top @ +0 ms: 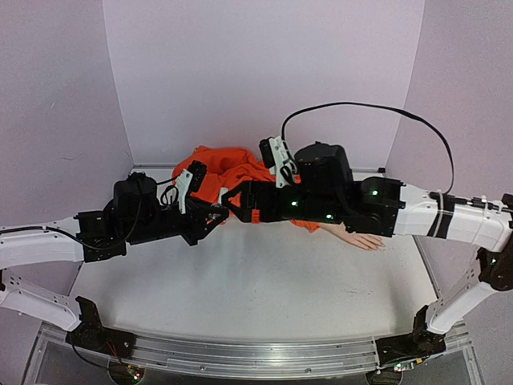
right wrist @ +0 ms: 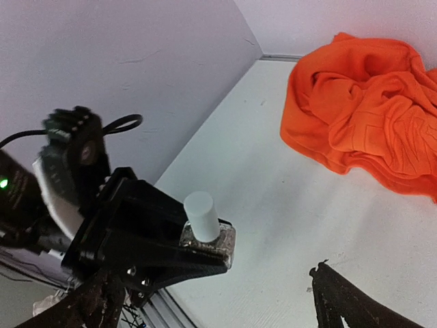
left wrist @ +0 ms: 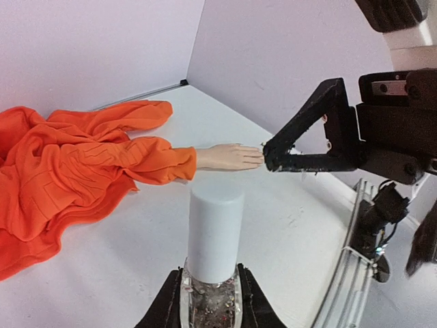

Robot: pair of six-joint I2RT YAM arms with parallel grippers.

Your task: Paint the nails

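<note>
My left gripper (left wrist: pixel 210 290) is shut on a small clear glitter bottle (left wrist: pixel 210 294) with a white cap (left wrist: pixel 215 229), held upright above the table. The bottle also shows in the right wrist view (right wrist: pixel 208 239). My right gripper (right wrist: pixel 212 283) is open wide, its fingers (right wrist: pixel 345 301) clear of the bottle. One right finger (left wrist: pixel 307 147) shows beside the mannequin hand (left wrist: pixel 229 157), whose nails (left wrist: pixel 258 156) are too small to make out. The pale hand (top: pixel 361 238) comes out of an orange sleeve (top: pixel 228 170). Both grippers meet at mid-table (top: pixel 224 208).
The crumpled orange garment (left wrist: pixel 61 174) lies at the back of the white table (top: pixel 264 297) near the rear wall, and it also shows in the right wrist view (right wrist: pixel 362 116). Walls close off the back and both sides. A metal rail (top: pixel 256 357) runs along the near edge.
</note>
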